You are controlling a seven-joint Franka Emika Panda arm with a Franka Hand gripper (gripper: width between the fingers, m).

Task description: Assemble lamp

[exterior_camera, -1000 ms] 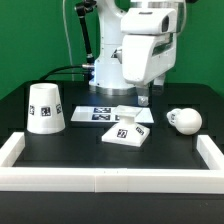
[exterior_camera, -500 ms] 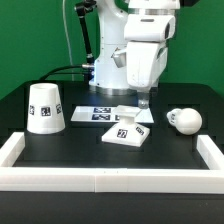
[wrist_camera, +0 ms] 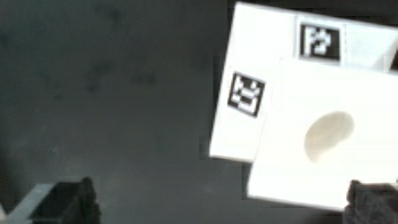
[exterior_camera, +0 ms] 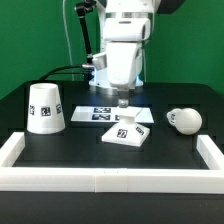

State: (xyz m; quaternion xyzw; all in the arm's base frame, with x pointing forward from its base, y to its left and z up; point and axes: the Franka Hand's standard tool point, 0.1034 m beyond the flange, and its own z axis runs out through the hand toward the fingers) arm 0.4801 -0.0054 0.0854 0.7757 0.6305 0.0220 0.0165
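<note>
The gripper [exterior_camera: 122, 101] hung near the flat square base [exterior_camera: 127, 131], its fingers [wrist_camera: 63, 203] spread wide and holding nothing; the shade [exterior_camera: 44, 108] stood at the exterior view's left, the bulb [exterior_camera: 184, 120] at its right

Plain green backdrop [exterior_camera: 30, 40] behind everything. Matte black surface [exterior_camera: 70, 150] below, fenced along front and both sides by a low white rim [exterior_camera: 110, 181]. Soft, even light across it all.
</note>
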